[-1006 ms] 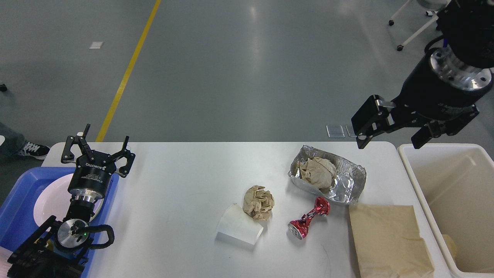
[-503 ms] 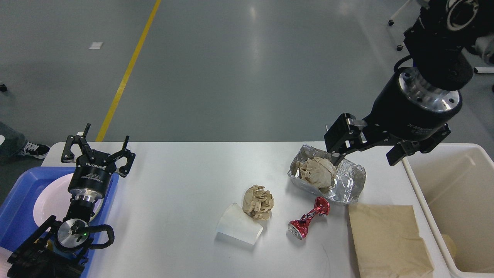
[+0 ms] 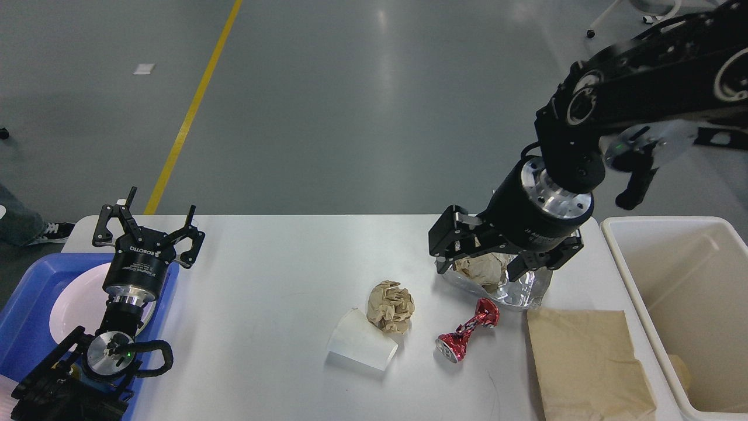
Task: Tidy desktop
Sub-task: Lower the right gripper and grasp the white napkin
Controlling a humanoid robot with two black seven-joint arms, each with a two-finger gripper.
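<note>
The white desktop carries scattered litter. A crumpled foil tray holds a wad of brown paper. My right gripper hangs open well above this tray, its fingers overlapping the wad and part of the foil in my view. Toward the front lie a crumpled brown paper ball, a white paper cup on its side, and a crushed red can. A flat brown paper bag lies at the front right. My left gripper stands open and empty at the far left.
A cream bin stands off the desktop's right end with a scrap in its bottom. A blue tray with a white plate sits at the left edge under my left arm. Grey floor with a yellow line lies beyond.
My right arm has swung left and down from above the bin's corner to over the foil tray. The left arm and the litter have stayed put.
</note>
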